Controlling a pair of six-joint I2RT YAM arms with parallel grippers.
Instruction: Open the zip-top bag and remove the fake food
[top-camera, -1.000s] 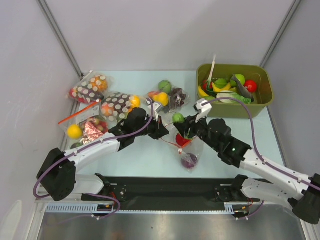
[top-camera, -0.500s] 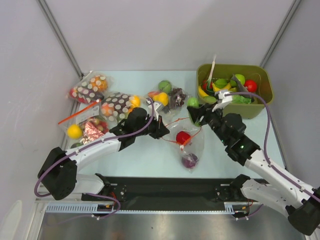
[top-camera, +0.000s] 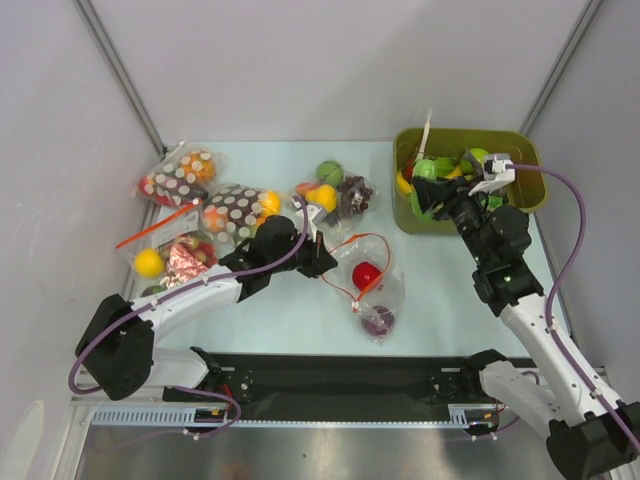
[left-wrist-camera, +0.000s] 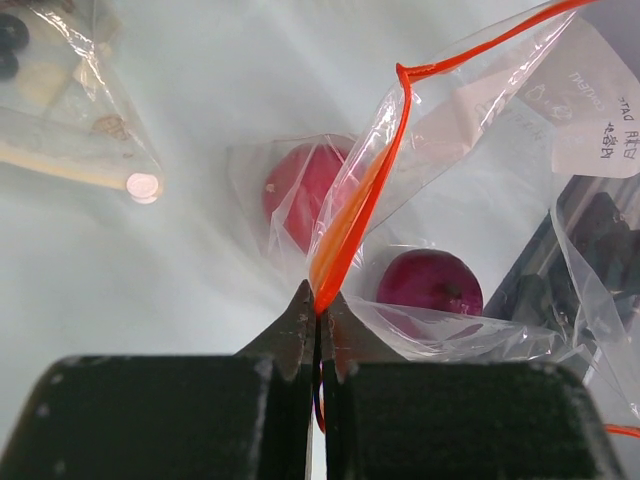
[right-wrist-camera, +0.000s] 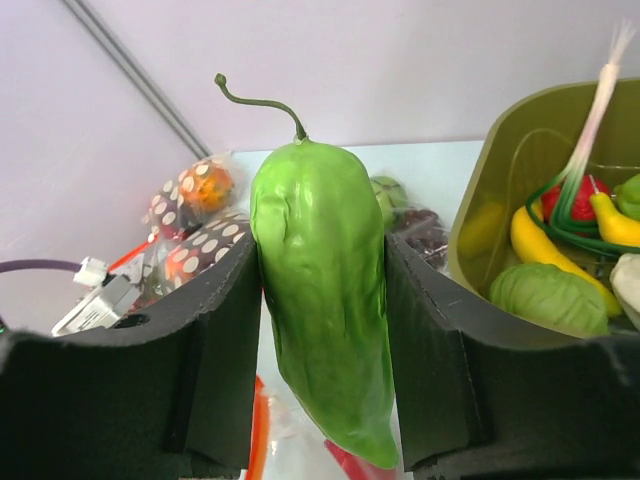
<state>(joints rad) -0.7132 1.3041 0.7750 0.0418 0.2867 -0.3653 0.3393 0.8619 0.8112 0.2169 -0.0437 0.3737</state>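
The zip-top bag (top-camera: 385, 290) lies at the table's middle, its mouth open and its red-orange zip strip (left-wrist-camera: 350, 220) pulled up. My left gripper (top-camera: 322, 263) (left-wrist-camera: 318, 310) is shut on that strip at the bag's left corner. Inside the bag I see a red ball (top-camera: 366, 275) (left-wrist-camera: 300, 185) and a round purple piece (top-camera: 379, 321) (left-wrist-camera: 430, 282). My right gripper (top-camera: 428, 192) (right-wrist-camera: 322, 275) is shut on a green pepper-like piece of fake food (top-camera: 427, 170) (right-wrist-camera: 320, 240), stem up, held in the air at the left side of the olive bin (top-camera: 455, 222).
The olive bin (right-wrist-camera: 478, 235) holds several toy vegetables. Two brown white-dotted bags (top-camera: 235, 208) (top-camera: 180, 175), a bag with a yellow ball (top-camera: 165, 255) and a bag with a green ball and dark grapes (top-camera: 338, 192) lie at the back left.
My right arm has lifted the green piece from the bag's mouth and swung it up and right to the bin. The left gripper has kept its hold on the strip.
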